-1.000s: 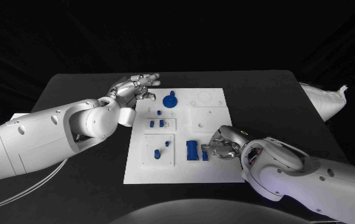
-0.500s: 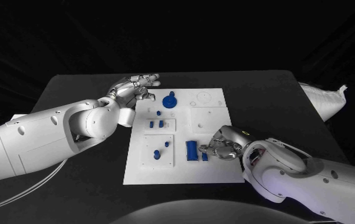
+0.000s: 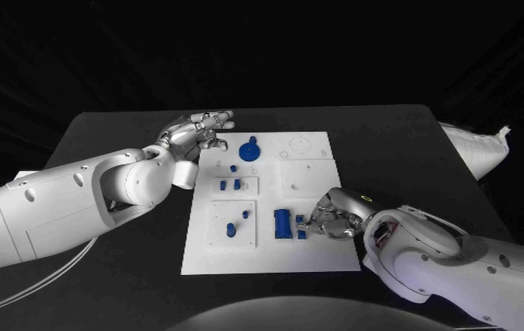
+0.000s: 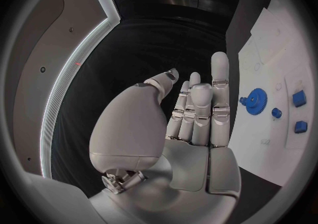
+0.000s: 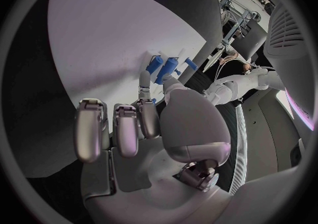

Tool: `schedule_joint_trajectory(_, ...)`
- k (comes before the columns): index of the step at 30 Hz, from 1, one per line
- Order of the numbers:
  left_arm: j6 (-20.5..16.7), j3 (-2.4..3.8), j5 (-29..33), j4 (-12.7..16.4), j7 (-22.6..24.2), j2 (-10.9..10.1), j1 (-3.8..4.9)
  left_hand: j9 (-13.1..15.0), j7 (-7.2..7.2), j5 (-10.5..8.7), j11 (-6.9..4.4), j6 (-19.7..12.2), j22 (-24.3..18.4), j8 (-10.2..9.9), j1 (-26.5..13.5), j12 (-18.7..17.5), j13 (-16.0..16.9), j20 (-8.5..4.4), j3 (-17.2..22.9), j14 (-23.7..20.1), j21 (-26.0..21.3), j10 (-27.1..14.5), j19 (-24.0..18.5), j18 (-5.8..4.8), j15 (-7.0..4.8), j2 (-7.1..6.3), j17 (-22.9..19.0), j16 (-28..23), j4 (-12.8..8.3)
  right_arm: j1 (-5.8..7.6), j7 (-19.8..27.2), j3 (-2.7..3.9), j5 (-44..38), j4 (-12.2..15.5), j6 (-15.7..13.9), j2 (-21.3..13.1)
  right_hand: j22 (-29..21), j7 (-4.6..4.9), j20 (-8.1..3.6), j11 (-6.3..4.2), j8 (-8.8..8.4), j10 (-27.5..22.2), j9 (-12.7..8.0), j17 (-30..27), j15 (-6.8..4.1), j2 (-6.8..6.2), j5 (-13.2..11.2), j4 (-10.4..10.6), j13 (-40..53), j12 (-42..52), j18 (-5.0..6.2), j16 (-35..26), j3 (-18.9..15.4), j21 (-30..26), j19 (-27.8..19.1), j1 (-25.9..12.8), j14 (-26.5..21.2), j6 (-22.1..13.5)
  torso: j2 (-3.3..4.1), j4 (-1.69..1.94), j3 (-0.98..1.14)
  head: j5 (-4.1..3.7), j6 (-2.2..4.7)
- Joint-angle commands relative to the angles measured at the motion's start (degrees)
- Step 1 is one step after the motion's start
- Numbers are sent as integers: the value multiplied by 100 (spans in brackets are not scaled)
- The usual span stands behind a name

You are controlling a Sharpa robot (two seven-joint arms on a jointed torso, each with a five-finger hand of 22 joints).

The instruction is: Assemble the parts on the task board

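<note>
Task board (image 3: 311, 251) mid black table (image 3: 109, 130), white bag (image 3: 477, 149) at far rt edge, my L hand (image 3: 200, 132) off board's far-left corner, fingers apart, holding nothing, near blue gear (image 3: 251, 150), my R hand (image 3: 331, 217) on board, fingers curled by long blue part (image 3: 283, 222), can't tell if gripping.

Surface (image 3: 404, 142): black, spreading wide before me under everything.
Cloth (image 3: 476, 148): a white crumpled bundle at my surface's right edge.
Cable (image 3: 44, 274): pale, trailing off my left side.
</note>
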Motion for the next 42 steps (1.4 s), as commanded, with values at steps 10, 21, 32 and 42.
schedule_joint_trajectory(10,117,2,-27,6,18,6,-11,-5,-2,15,-14,-26,-5,27,10,32,8,-8,-8,-35,-23,-34,-45,105,16,26,-6,-20,-13,-17,-4,-1,-55,-68,459,30,125,7,-34,18,45,309,54,1154,-12,93,-94,-93,788,-16,-45,8,-125,-21,172,240,536,-66,3,15,-11,-8,-17)
schedule_joint_trajectory(21,113,2,-27,5,16,-2,-13,-5,-2,15,-14,-26,-5,27,10,32,8,-8,-8,-35,-23,-34,-45,105,16,26,-6,-20,-13,-71,-15,-2,-113,-218,534,152,127,3,-33,16,46,310,92,1157,-13,176,-100,-188,796,-14,-45,9,-202,-24,170,417,537,-85,5,17,-2,6,-39)
schedule_joint_trajectory(32,109,2,-27,1,12,-3,-17,-5,-2,15,-14,-26,-5,27,10,32,8,-8,-8,-35,-23,-34,-45,105,16,26,-6,-20,-13,-100,150,3,-103,-300,178,183,131,12,-32,21,51,321,132,1156,-10,306,-115,-80,819,15,-45,8,-374,-23,172,318,537,-86,-3,7,-3,32,-44)
schedule_joint_trajectory(42,106,2,-27,-23,-2,8,-27,-6,-1,16,-13,-34,-10,32,7,45,7,-5,-9,-44,-24,-49,-50,105,19,36,-21,-24,-11,3,1001,74,936,-178,-12,-53,-266,120,15,111,-113,132,120,860,59,165,-123,42,533,-592,37,-185,-773,-317,21,236,469,-373,-27,2,-16,5,1)
